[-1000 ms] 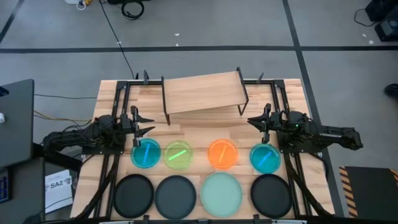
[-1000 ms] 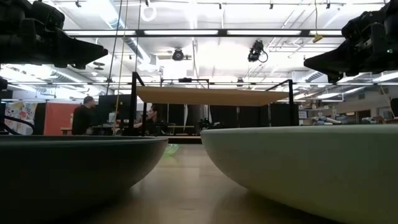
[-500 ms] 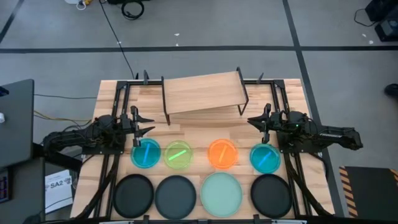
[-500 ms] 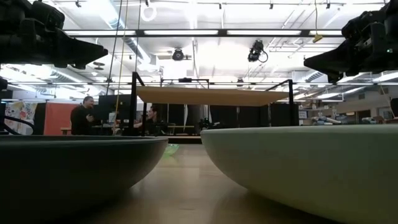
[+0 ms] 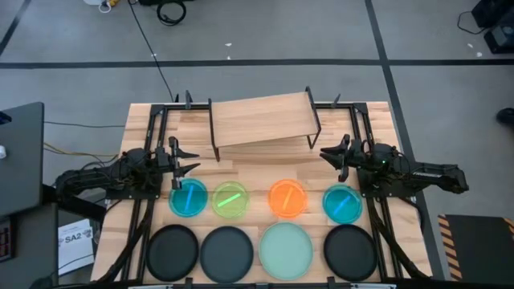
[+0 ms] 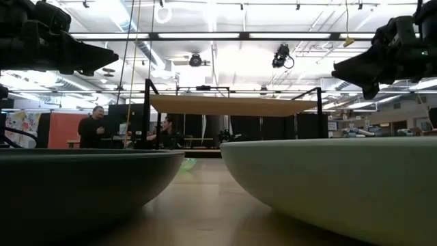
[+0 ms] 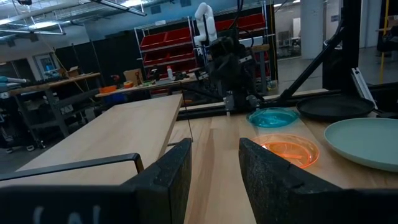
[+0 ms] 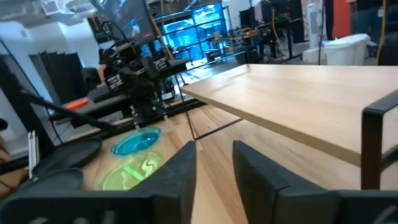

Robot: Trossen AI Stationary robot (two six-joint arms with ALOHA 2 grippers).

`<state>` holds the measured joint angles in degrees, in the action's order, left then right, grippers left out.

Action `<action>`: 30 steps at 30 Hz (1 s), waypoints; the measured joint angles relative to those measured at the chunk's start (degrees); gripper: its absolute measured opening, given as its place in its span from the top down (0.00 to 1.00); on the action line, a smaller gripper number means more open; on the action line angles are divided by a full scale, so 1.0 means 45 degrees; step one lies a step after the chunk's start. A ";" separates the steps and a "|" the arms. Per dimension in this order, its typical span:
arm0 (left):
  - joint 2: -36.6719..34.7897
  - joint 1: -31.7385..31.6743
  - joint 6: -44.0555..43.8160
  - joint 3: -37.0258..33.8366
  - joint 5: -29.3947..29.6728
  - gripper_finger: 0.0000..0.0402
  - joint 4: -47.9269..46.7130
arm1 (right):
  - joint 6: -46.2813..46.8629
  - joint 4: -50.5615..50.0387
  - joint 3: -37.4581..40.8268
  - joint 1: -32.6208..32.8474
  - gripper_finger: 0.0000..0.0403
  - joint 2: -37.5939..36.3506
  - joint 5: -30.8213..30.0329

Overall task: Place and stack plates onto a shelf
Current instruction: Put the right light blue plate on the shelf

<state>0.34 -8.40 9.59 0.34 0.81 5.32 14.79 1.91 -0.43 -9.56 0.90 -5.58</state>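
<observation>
In the high view the light-wood shelf (image 5: 261,120) stands on thin black legs at the table's far side. Four small translucent plates lie in a row: blue (image 5: 189,197), green (image 5: 230,200), orange (image 5: 287,198), blue (image 5: 343,203). Nearer lie four large plates: black (image 5: 173,251), dark grey (image 5: 227,254), mint green (image 5: 286,249), black (image 5: 350,251). My left gripper (image 5: 186,159) hovers open just beyond the left blue plate. My right gripper (image 5: 329,154) hovers open beyond the right blue plate. Both wrist views show the fingers apart, holding nothing.
Black arm frames (image 5: 152,128) run along both sides of the table beside the shelf. Bare wood lies between the shelf and the row of small plates. People (image 6: 95,126) stand in the room far behind the table.
My right gripper has shifted a little toward the far edge and tipped slightly, as the low view shows. The plates, the shelf and my left arm have kept still.
</observation>
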 joint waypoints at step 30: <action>0.0005 0.0000 0.0000 0.0000 -0.0001 0.65 -0.0005 | -0.0107 0.1316 -0.0796 0.0010 0.34 0.0669 0.0573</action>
<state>0.36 -8.40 9.58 0.34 0.81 5.30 14.30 7.84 -4.01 -9.52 3.91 -3.00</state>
